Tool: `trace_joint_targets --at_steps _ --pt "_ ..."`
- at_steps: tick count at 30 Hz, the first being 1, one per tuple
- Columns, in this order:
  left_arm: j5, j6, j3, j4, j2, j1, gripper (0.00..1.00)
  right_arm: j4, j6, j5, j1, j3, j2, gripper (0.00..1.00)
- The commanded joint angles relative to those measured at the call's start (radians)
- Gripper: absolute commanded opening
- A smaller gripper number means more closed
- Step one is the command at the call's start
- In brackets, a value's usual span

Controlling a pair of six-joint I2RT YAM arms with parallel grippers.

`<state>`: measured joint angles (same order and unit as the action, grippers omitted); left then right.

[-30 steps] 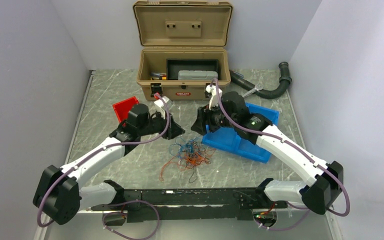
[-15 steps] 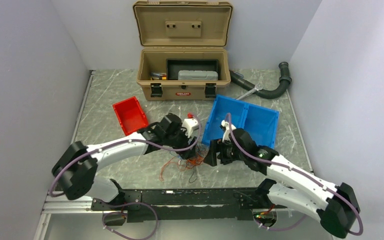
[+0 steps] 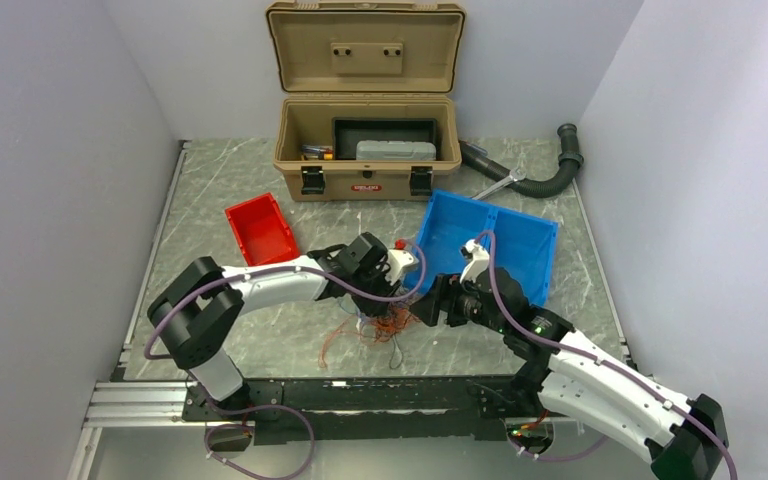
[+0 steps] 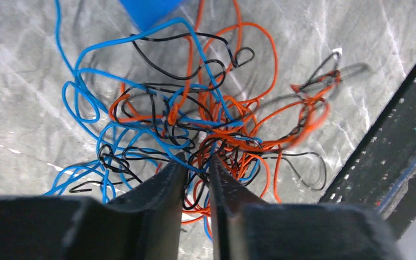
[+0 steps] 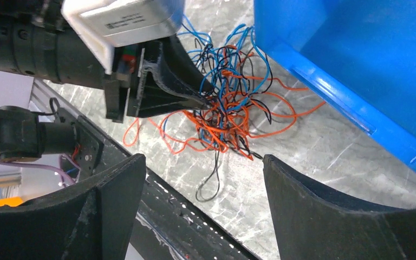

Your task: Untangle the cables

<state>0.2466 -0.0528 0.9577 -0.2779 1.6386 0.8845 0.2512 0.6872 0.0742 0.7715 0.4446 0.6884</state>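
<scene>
Cables point(image 4: 216, 130) near the worktop's point(image 3: 260, 340) front edge lie between the left gripper's point(image 4: 196, 158) narrowed tips, whether gripped unclear; right gripper point(image 5: 203, 158) gapes beside.

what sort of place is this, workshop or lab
Probably a robot lab test cell: plain white walls box in a marbled table, two arms are bolted at its near edge, and props are laid out: an open toolbox, red bin, blue bin, tangled cables.

One cable tangle point(image 4: 216, 122) — two bins point(image 3: 260, 232) point(image 3: 505, 245), one toolbox point(image 3: 380, 178)

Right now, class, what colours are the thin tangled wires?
The thin wires are orange, blue, black; left wrist view.
</scene>
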Motion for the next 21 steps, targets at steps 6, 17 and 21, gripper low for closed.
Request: trace_joint_targets --at_steps 6,17,21 --pt "0.307 -0.132 -0.083 0.152 -0.092 -0.129 0.00 -0.167 0.068 -0.010 0.021 -0.094 -0.012 0.81" --pt "0.266 -0.524 -0.334 0.509 -0.425 -0.264 0.00 -0.444 0.054 0.047 0.105 -0.115 0.124 0.79" --pt "0.250 -0.552 -0.346 0.517 -0.479 -0.266 0.00 -0.507 0.016 -0.022 0.158 -0.082 0.204 0.75"
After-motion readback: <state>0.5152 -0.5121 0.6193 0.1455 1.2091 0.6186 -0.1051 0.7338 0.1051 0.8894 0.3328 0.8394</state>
